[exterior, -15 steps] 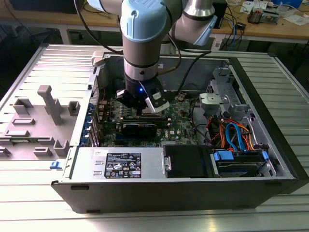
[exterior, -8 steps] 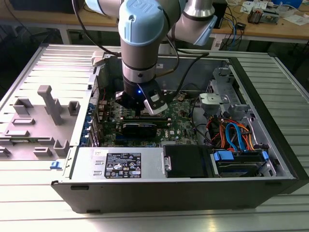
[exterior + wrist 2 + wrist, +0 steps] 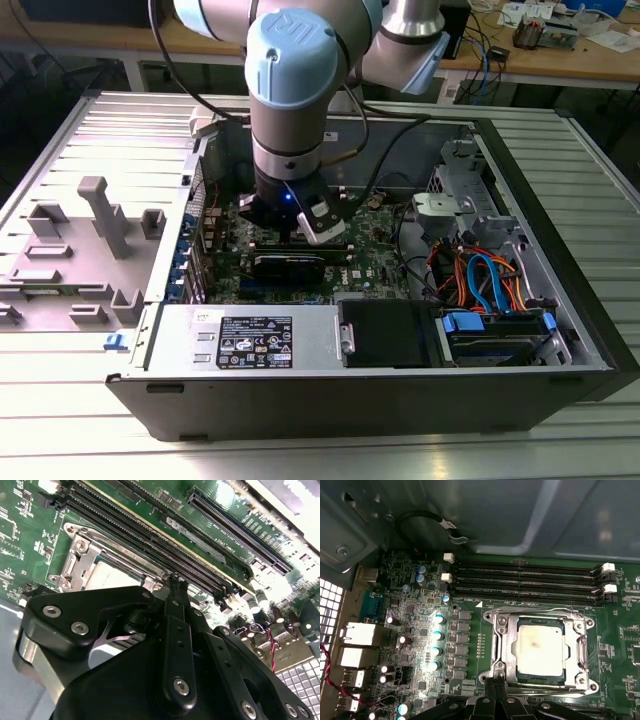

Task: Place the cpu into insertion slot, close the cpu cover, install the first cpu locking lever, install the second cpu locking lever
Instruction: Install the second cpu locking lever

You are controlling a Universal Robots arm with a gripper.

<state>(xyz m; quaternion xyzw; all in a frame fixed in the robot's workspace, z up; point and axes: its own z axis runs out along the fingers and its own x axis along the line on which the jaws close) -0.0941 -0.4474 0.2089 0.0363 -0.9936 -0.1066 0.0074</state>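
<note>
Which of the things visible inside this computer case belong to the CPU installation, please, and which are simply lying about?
Part of the job:
- cpu, seated in the insertion slot
- cpu cover, lying down around the chip
- gripper, at the socket's edge

Just there:
- memory slots
- orange and blue cables
- grey plastic fixtures outside the case

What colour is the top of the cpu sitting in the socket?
Dull silver with a pale, slightly yellowish sheen; the cpu shows best in the first wrist view.

The arm [image 3: 290, 90] reaches straight down with its wrist upright, and the tool [image 3: 496, 690] at its end has its black fingers [image 3: 176, 605] pressed together, tips pointing down.
</note>
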